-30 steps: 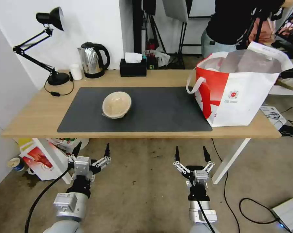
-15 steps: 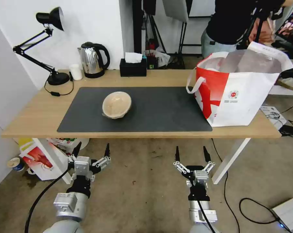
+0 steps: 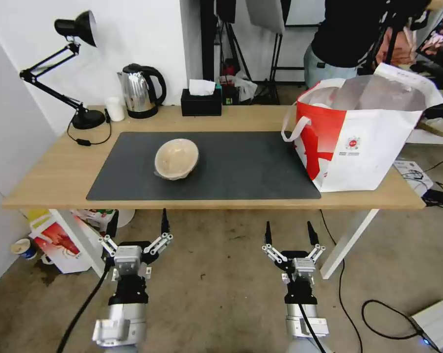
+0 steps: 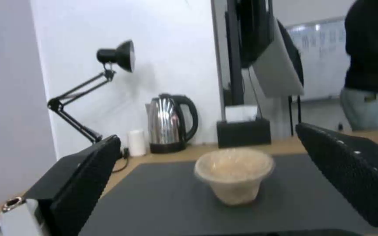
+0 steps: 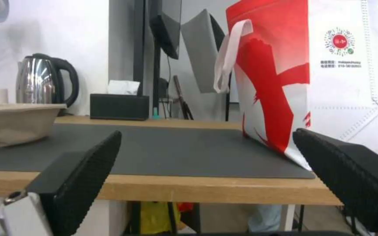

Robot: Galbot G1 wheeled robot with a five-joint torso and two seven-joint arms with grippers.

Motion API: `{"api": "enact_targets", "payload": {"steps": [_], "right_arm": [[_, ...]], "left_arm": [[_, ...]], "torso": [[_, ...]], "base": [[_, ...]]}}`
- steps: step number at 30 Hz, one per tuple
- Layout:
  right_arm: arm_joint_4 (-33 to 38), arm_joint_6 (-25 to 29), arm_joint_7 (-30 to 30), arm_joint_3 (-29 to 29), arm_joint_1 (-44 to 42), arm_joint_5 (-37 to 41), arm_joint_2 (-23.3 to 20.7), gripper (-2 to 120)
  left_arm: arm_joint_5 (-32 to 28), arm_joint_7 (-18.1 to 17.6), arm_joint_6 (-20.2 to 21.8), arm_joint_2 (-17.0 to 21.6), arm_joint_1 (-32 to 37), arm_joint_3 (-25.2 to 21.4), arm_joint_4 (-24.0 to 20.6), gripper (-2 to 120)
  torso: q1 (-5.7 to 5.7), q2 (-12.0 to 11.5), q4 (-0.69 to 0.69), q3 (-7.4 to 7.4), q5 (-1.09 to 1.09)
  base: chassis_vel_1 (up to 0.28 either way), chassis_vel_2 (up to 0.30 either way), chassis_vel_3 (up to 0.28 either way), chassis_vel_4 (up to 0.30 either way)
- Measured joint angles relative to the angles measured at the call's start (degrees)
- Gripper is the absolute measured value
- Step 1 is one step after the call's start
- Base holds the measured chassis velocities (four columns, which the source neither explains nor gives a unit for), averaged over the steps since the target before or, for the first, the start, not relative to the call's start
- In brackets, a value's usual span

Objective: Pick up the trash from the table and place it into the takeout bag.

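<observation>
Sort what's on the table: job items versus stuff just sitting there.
Job: beige plastic-wrapped bowl on the dark grey mat; takeout bag at the table's right end.

Bystanders: desk lamp, kettle, small white cup, black tissue box.

We saw the dark grey mat (image 3: 231, 166) lying bare around the plastic-wrapped bowl (image 3: 176, 158), with open room on every side of it and a wide clear stretch between the bowl and the takeout bag (image 3: 363, 137). The bag stood at the right end of the surface (image 3: 60, 171), its mouth gaping upward. Along the back edge the desk lamp (image 3: 74, 68), small white cup (image 3: 115, 108), kettle (image 3: 140, 90) and tissue box (image 3: 201, 102) formed a row. The near edge lay unobstructed before the left gripper (image 3: 139, 226) and right gripper (image 3: 289, 233), both spread wide.
</observation>
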Motion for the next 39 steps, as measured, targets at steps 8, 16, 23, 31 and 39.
{"api": "enact_targets", "payload": {"steps": [8, 16, 23, 31, 39], "right_arm": [[0.0, 0.0, 0.0, 0.0, 0.01, 0.0, 0.0, 100], [0.01, 0.0, 0.0, 0.0, 0.0, 0.0, 0.0, 100], [0.0, 0.0, 0.0, 0.0, 0.0, 0.0, 0.0, 100], [0.0, 0.0, 0.0, 0.0, 0.0, 0.0, 0.0, 100], [0.0, 0.0, 0.0, 0.0, 0.0, 0.0, 0.0, 100]], "left_arm": [[-0.67, -6.59, -10.34, -1.61, 3.24, 6.17, -2.25, 100], [-2.5, -8.87, -13.49, -2.04, 4.39, 8.3, -3.68, 100], [-3.62, -9.09, -13.21, -1.89, 4.29, 8.4, -4.11, 100], [-11.27, -9.24, -8.2, -0.32, 2.57, 8.54, -7.28, 100], [-23.79, -8.9, 1.19, 3.14, -0.48, 7.23, -11.81, 100]], "torso": [[0.0, 0.01, 0.01, 0.0, 0.0], [0.0, 0.01, 0.01, 0.0, -0.01], [0.0, 0.02, 0.01, 0.0, 0.01], [-0.01, 0.01, 0.01, 0.0, 0.01], [0.0, 0.01, 0.0, 0.0, 0.01]], "base": [[0.0, 0.0, 0.0, 0.0], [0.0, 0.0, 0.0, 0.0], [0.0, 0.0, 0.0, 0.0], [0.0, 0.0, 0.0, 0.0], [0.0, 0.0, 0.0, 0.0]]}}
